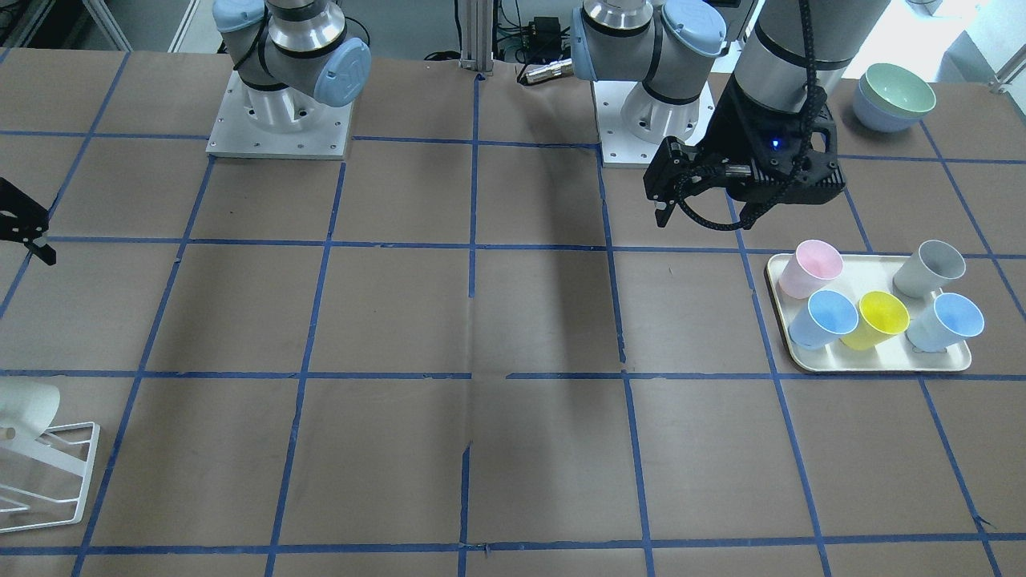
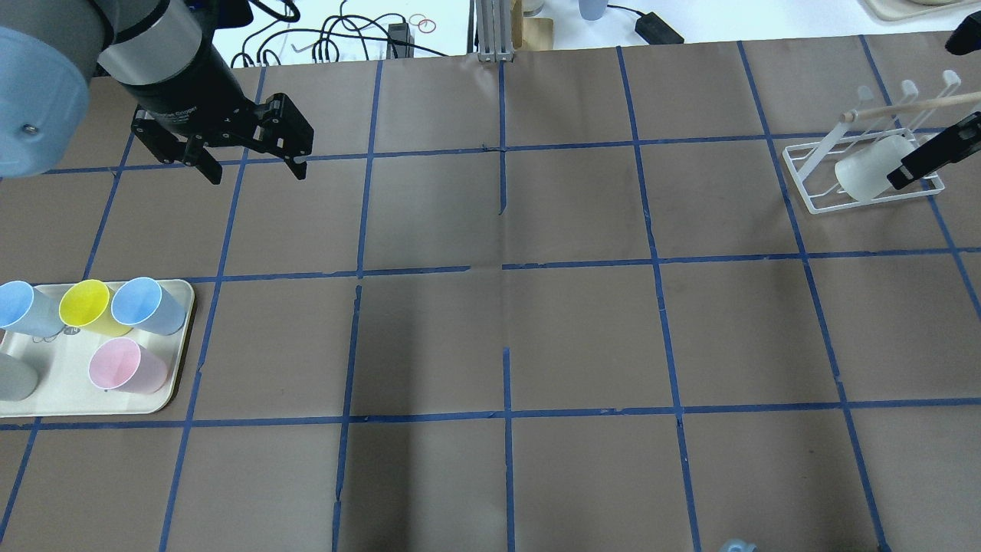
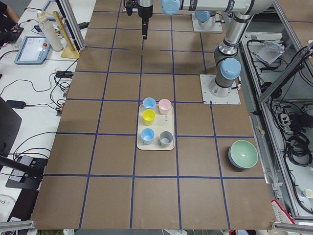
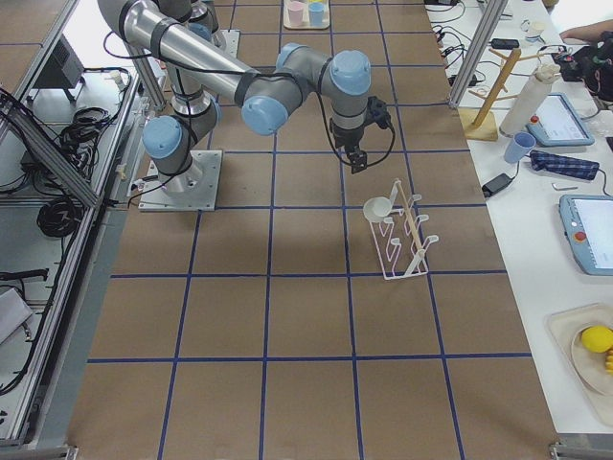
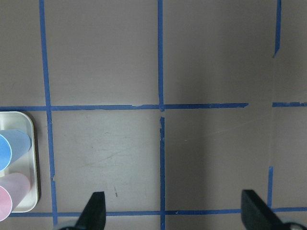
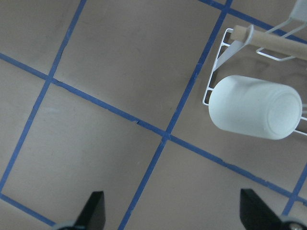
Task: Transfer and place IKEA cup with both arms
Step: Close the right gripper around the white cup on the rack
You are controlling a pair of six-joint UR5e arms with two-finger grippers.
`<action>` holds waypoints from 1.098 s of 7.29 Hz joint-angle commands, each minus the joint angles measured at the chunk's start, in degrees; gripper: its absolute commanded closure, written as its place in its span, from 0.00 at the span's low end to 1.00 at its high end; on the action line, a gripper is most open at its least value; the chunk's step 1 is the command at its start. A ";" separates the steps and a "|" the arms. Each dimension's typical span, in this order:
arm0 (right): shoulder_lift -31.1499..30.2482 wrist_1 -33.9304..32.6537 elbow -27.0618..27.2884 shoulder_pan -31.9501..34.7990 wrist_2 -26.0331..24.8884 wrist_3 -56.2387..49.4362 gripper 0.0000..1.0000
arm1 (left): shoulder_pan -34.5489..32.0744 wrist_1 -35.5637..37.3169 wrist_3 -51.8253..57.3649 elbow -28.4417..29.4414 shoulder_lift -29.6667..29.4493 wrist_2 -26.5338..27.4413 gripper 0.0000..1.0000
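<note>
IKEA cup (image 6: 256,112) on its side in the rack (image 4: 402,235), at the worktop's right end; both pincers empty.
Right pincer (image 6: 173,208) hangs spread wide well above the cup. Left pincer (image 2: 257,172) is wide too, well apart from it and near the tray (image 2: 69,391). The cup looks like light, stiff, smooth plastic that may slip, so grip it across the side wall at mid-height and squeeze gently.
</note>
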 commanded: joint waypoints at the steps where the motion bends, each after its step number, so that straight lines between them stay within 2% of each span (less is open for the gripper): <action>1: 4.33 -7.75 -0.03 -1.51 1.11 -7.31 0.00 | 0.00 0.00 0.00 0.04 0.00 0.00 0.00; 3: 7.33 -13.29 -0.12 -1.77 0.67 -10.56 0.00 | 0.00 0.00 0.00 0.04 0.00 0.00 0.00; 8: 11.38 -17.45 -0.20 -1.77 0.94 -10.67 0.00 | 0.00 0.00 0.00 -0.05 0.00 0.00 0.00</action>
